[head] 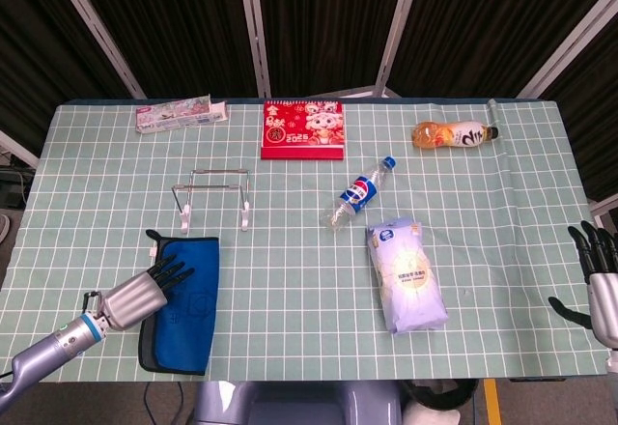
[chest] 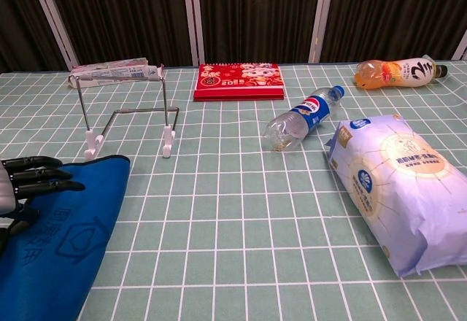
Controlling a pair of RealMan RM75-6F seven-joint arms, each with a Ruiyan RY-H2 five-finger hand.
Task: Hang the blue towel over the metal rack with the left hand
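Plastic bottle point(head: 357, 193) beside purple packet point(head: 407, 276)

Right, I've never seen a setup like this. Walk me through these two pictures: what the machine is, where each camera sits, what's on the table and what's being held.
This is a two-armed robot with mechanical hands, steered by a person. The head view looks down from above; the chest view looks across the green checked table from lower down.

The left hand lies on the blue towel at the near left edge, fingers extended; whether it actually grips the cloth, I cannot tell. The right hand waits off the table's right edge, empty, fingers apart.

Behind the towel stands the metal wire rack, where the towel should go. Also lying there: a clear Pepsi bottle, a pale purple packet, an orange drink bottle, a red desk calendar and a long toothpaste box.
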